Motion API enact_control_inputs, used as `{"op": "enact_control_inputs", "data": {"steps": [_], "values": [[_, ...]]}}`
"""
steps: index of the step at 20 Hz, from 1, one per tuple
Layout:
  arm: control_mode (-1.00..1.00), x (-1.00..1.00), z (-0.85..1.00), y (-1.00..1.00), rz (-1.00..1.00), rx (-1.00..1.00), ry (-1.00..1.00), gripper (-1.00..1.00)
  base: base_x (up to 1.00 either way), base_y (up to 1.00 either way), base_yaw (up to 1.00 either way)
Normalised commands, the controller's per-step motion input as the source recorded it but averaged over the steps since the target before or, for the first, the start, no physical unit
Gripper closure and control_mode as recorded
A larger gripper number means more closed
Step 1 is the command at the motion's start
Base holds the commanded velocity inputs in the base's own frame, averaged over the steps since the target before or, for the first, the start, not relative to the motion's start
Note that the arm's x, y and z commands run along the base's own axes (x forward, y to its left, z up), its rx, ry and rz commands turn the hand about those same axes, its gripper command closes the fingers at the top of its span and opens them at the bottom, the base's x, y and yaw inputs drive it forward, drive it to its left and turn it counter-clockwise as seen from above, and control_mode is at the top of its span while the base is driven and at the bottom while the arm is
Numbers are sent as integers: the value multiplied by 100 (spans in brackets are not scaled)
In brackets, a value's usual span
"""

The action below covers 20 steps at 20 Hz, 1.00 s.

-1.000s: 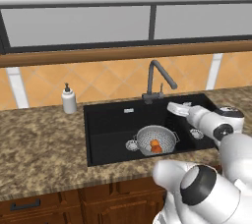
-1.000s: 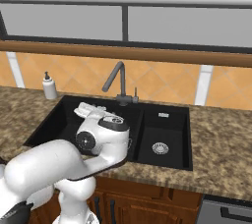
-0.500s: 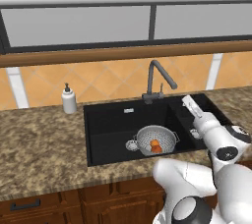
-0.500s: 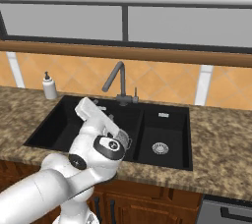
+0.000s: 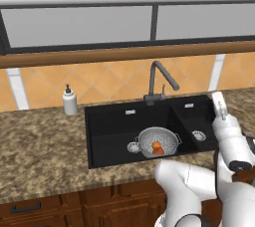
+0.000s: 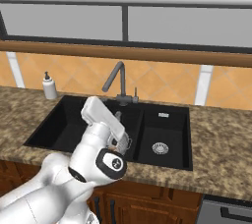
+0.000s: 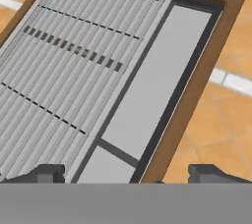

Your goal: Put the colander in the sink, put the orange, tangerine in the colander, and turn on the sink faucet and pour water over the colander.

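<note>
The speckled brown granite desk [image 5: 40,151] runs across both base views under a tiled orange backsplash [image 5: 109,84] and a wide window [image 5: 79,27] with slatted blinds. Set into the desk is the black two-basin sink [image 5: 112,126], larger basin on the left and smaller on the right, each with a round silver drain. The white arm [image 6: 98,144] rises over the sink's front edge, its forearm slanting up toward the wall. In the hand view the pincer [image 7: 126,173] points at the window blinds and the wooden window frame, its two dark tips standing wide apart with nothing between them. The dark grey sink faucet [image 5: 159,81] stands behind the divider between the basins, its angular spout reaching over the sink. The colander [image 5: 158,141] sits in the larger basin near its front right corner, beside the drain. A white soap dispenser [image 5: 69,101] stands on the desk left of the sink. Two orange-coloured fruits lie inside the colander; which is the orange and which the tangerine cannot be told.
</note>
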Motion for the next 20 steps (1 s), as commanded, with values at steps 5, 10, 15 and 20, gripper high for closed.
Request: {"op": "enact_control_inputs", "data": {"steps": [5, 10, 15, 20], "values": [[-100, -5, 74, -1, 5, 67, 3, -100, 0, 0, 0], [-100, -12, 74, -10, 10, 84, 9, -100, 0, 0, 0], [-100, -46, 45, -32, 10, 94, 11, -100, 0, 0, 0], [-100, -32, 3, -47, 19, 75, 21, -100, 0, 0, 0]]}}
